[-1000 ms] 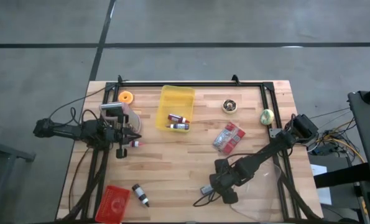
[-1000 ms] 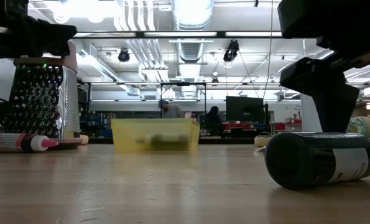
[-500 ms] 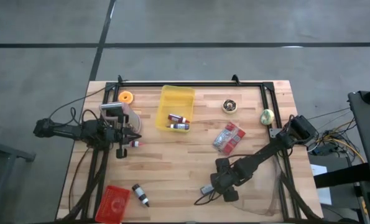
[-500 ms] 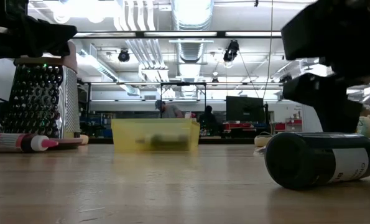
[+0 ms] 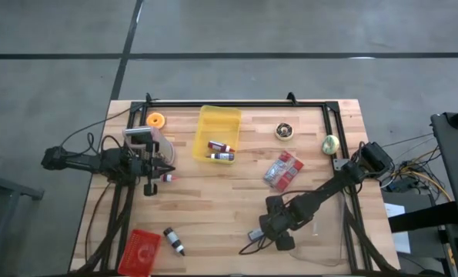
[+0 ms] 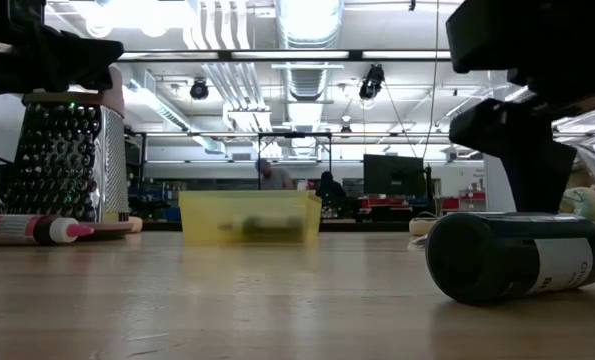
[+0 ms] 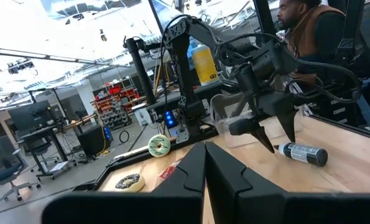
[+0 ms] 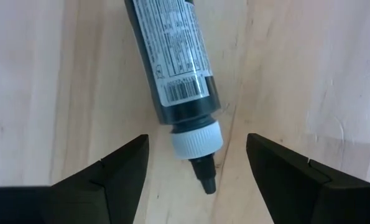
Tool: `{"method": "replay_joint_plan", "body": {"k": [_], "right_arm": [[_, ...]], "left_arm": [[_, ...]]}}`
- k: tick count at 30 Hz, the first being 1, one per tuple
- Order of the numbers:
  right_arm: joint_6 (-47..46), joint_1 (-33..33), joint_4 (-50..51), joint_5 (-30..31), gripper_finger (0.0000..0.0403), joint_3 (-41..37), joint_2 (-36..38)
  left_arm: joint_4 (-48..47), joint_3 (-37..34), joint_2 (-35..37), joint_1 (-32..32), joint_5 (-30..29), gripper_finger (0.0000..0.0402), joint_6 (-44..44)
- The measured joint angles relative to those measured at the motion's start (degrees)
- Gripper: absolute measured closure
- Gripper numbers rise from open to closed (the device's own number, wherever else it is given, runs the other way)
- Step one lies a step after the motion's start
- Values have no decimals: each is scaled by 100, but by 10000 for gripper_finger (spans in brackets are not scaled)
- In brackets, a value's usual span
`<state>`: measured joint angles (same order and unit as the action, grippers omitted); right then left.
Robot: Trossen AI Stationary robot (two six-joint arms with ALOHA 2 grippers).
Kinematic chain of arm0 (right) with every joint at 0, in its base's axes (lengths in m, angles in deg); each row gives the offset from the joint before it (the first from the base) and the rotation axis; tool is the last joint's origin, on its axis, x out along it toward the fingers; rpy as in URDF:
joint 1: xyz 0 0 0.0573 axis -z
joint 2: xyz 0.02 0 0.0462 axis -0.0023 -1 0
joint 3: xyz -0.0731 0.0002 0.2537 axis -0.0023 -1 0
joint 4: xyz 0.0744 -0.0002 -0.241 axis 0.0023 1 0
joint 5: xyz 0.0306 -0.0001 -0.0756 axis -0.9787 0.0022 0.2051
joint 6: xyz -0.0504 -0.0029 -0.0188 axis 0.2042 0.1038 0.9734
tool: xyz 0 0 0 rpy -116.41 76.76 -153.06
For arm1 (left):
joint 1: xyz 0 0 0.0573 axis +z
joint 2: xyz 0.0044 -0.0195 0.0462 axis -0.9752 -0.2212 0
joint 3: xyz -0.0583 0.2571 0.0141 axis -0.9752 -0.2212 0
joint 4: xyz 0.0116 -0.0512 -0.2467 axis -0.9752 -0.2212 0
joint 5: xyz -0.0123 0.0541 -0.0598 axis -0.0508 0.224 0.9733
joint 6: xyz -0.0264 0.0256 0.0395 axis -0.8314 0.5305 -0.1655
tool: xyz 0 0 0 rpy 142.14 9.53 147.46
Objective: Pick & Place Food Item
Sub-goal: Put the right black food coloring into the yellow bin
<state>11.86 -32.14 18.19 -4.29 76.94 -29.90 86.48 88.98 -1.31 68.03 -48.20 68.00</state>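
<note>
Near the worktop's front edge, right of middle, the right claw (image 8: 197, 163) hangs with fingers spread over a dark bottle (image 8: 170, 68) lying on its side. The white cap (image 8: 197, 138) sits between the fingertips, the body reaching past them. To grip well, it should likely push forward so the fingers straddle the thicker body, then drop squarely before closing. The left claw (image 7: 204, 163), pressed together, waits by the left edge.

The wooden table (image 5: 213, 208) holds a yellow bin (image 5: 218, 132), a grater (image 5: 145, 142), and a red basket (image 5: 143, 250). A dark bottle (image 8: 170, 71) lies flat on it. A toy donut with dark icing and an orange ring (image 5: 156, 120) sit near the back.
</note>
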Motion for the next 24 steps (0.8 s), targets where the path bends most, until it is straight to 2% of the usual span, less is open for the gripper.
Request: {"method": "replay_joint_plan", "body": {"k": [12,16,24], "right_arm": [[264,66,730,215,135,579,5],[409,248,753,-207,135,598,0],[1815,761,975,-1018,135,662,-2]], "left_arm": [[0,1,0,1,-2,388,0],[0,2,0,0,-1,388,-2],[0,2,0,1,-1,388,-1]]}}
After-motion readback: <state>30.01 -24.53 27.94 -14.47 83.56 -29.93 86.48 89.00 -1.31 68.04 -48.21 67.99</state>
